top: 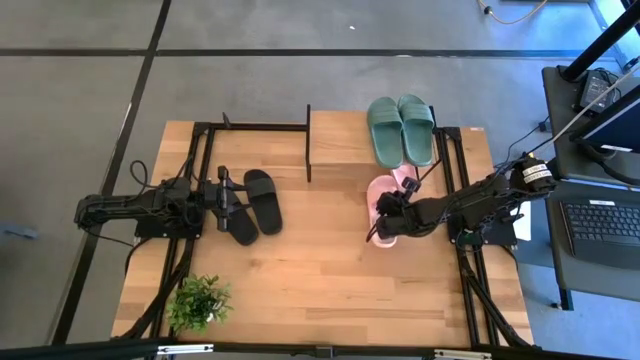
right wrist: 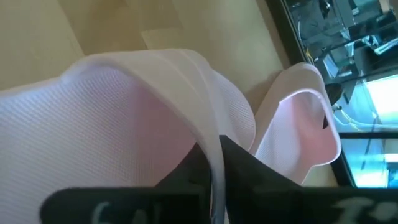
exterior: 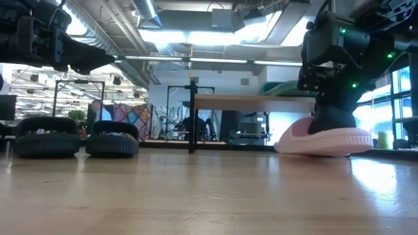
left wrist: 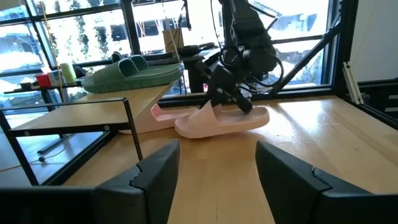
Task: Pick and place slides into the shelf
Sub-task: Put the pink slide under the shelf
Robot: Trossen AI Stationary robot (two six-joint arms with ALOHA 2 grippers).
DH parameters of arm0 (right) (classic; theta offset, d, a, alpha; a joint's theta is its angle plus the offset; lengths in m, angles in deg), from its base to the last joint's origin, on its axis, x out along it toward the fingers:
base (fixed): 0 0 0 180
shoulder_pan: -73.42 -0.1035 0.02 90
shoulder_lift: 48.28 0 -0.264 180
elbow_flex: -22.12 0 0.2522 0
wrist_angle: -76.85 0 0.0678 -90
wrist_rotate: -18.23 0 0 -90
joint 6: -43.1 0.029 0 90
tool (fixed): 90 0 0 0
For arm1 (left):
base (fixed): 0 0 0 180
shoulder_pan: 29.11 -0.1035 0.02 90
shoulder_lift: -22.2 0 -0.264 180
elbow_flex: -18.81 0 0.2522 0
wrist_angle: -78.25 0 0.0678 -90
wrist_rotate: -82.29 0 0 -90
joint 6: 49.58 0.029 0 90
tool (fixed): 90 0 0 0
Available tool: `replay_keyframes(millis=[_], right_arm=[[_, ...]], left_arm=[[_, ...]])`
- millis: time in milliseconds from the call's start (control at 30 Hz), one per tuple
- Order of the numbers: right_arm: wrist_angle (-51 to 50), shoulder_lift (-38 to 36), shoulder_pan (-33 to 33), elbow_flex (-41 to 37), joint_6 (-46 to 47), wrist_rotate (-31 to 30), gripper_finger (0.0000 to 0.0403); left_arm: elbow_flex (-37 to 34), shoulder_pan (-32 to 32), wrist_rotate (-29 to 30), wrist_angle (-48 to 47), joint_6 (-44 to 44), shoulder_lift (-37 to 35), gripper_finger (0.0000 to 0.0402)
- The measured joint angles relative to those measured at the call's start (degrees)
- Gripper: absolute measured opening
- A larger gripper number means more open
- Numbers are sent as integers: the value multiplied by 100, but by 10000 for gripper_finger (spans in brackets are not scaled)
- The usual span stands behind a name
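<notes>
The right claw (top: pixel 384 222) pinches the strap of a pink slide (left wrist: pixel 221 119) on the worktop (top: pixel 330 280) just before the shelf (top: pixel 340 140), arm stretched low. Its wrist view shows the strap's fine woven-looking texture. The left claw (top: pixel 232 193) hovers spread over the black slides (top: pixel 255 205); green slides (top: pixel 402 128) sit atop the shelf.

Bright window backlight, blurred foreground.

one pair (top: pixel 401 127) on the shelf (top: pixel 340 140), another (top: pixel 385 200) beside it (third pair (top: pixel 253 205) well left).
</notes>
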Motion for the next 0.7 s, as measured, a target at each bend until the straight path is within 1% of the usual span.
replay_keyframes(millis=[200, 500, 600, 700], right_arm=[[-2, 0, -2, 0, -372, 74, 59], [18, 0, -8, 0, -413, 250, 80], [26, 0, -7, 0, -414, 287, 107], [26, 0, -7, 0, -396, 286, 145]], left_arm=[[-1, 0, 0, 0, 0, -1, 204], [1, 0, 0, -1, 0, 0, 204], [1, 0, 0, -1, 0, 0, 204], [1, 0, 0, -1, 0, 1, 204]])
